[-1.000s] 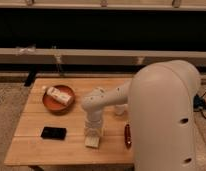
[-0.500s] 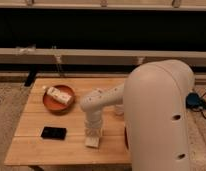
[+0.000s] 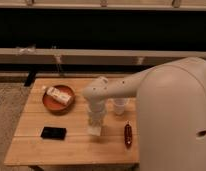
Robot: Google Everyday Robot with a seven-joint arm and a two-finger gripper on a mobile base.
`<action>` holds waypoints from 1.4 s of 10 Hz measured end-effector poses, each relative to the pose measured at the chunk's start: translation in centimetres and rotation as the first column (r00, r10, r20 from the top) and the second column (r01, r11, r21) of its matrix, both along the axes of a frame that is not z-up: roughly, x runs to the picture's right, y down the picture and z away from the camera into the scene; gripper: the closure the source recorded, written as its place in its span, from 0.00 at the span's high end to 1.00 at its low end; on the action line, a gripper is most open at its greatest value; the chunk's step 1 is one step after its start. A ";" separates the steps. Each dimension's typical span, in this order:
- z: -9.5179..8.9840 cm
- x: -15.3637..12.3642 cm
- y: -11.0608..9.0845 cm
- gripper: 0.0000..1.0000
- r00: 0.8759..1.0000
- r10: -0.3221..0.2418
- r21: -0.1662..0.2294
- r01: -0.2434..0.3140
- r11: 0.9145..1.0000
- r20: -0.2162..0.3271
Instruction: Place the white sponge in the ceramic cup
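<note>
The white sponge (image 3: 94, 129) is a small off-white block at the tip of my gripper (image 3: 95, 121), near the middle of the wooden table (image 3: 71, 150). The gripper points straight down and is shut on the sponge's top, holding it just above the table surface. The ceramic cup (image 3: 119, 106) is small and white. It stands upright on the table just right of the gripper and a little farther back, apart from the sponge. My white arm reaches in from the right.
A round reddish-brown plate (image 3: 50, 102) at the back left holds a whitish marked bottle (image 3: 61, 94). A flat black rectangle (image 3: 53, 132) lies at the front left. A dark red elongated object (image 3: 127, 135) lies right of the sponge. My bulky arm housing (image 3: 173, 120) covers the table's right side.
The arm has risen a little and the sponge has come up with the gripper, off the table. The cup, plate and black rectangle have not moved.
</note>
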State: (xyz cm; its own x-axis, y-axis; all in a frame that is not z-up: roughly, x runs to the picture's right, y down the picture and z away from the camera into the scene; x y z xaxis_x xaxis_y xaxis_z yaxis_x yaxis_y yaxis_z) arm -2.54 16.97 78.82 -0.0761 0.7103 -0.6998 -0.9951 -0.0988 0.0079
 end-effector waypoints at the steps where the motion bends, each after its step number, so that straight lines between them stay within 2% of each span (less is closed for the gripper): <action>1: 0.1 0.4 -2.4 0.00 1.000 -0.004 0.023 0.003 1.000 0.010; 3: 0.7 1.2 -6.6 0.00 0.999 -0.009 0.060 0.007 0.998 0.032; 6: 2.4 2.9 -11.2 0.00 0.999 0.003 0.099 -0.007 0.995 0.039; 8: 3.1 4.8 -15.5 0.00 0.999 0.026 0.152 -0.031 0.988 0.038; 10: 2.3 5.9 -18.9 0.00 0.998 0.047 0.204 -0.055 0.977 0.042; 12: 1.7 6.3 -20.7 0.00 0.998 0.053 0.241 -0.062 0.969 0.044; 14: 2.0 7.5 -20.5 0.00 0.997 0.063 0.262 -0.070 0.963 0.032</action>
State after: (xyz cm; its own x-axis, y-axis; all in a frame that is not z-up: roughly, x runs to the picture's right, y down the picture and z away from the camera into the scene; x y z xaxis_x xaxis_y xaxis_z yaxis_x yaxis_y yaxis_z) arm 4.94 -3.57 80.81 -0.1155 0.8634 -0.4912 -0.9858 -0.1603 -0.0498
